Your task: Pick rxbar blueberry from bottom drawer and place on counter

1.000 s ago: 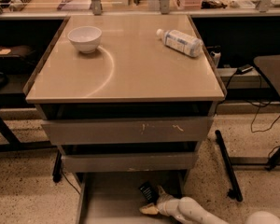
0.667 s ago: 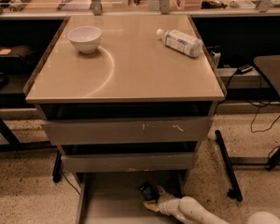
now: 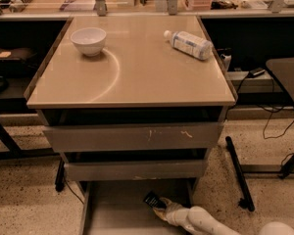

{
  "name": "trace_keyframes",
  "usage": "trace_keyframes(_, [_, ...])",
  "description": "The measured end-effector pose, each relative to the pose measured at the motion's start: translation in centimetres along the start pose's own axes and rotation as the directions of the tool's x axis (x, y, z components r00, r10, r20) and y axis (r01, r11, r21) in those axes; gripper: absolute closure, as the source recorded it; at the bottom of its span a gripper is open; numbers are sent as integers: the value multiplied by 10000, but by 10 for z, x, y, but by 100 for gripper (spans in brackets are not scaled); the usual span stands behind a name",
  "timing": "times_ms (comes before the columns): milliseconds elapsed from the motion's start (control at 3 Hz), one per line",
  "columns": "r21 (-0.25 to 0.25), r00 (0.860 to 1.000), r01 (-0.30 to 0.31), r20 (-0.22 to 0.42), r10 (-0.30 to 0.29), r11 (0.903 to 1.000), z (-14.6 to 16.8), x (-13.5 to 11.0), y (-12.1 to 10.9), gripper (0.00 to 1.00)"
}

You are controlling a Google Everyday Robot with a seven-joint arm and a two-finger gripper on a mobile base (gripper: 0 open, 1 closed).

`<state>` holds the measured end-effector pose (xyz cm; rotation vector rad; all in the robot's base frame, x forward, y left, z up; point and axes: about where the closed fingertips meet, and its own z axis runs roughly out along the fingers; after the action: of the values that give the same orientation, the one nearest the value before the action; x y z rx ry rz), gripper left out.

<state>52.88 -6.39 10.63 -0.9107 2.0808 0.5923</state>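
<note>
The rxbar blueberry [image 3: 151, 199], a small dark wrapper bar, lies tilted on the grey floor of the open bottom drawer [image 3: 112, 214], near its back right. My gripper [image 3: 160, 208] reaches into the drawer from the lower right on a white arm, and its tip is right at the bar's near end. The tan counter [image 3: 137, 72] tops the drawer unit.
A white bowl [image 3: 88, 40] stands at the counter's back left. A clear plastic bottle [image 3: 187, 44] with a white label lies at its back right. The two upper grey drawers [image 3: 132, 137] overhang the bottom drawer. A dark table leg [image 3: 239, 173] stands on the right floor.
My gripper has barely moved, but its fingers are closing. The bar has barely shifted. The bowl and bottle have not moved.
</note>
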Motion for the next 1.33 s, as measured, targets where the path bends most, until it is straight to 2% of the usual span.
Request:
trace_keyframes(333, [-2,10000,0,0,0,10000,0,0,0,100])
trace_keyframes(667, [-2,10000,0,0,0,10000,0,0,0,100])
trace_keyframes(1000, [-151,9997,-254,17,255,9996,-1,-1,2,100])
trace_keyframes(1333, [-365,9983,-528,244,537,9979,-13,-16,3,100])
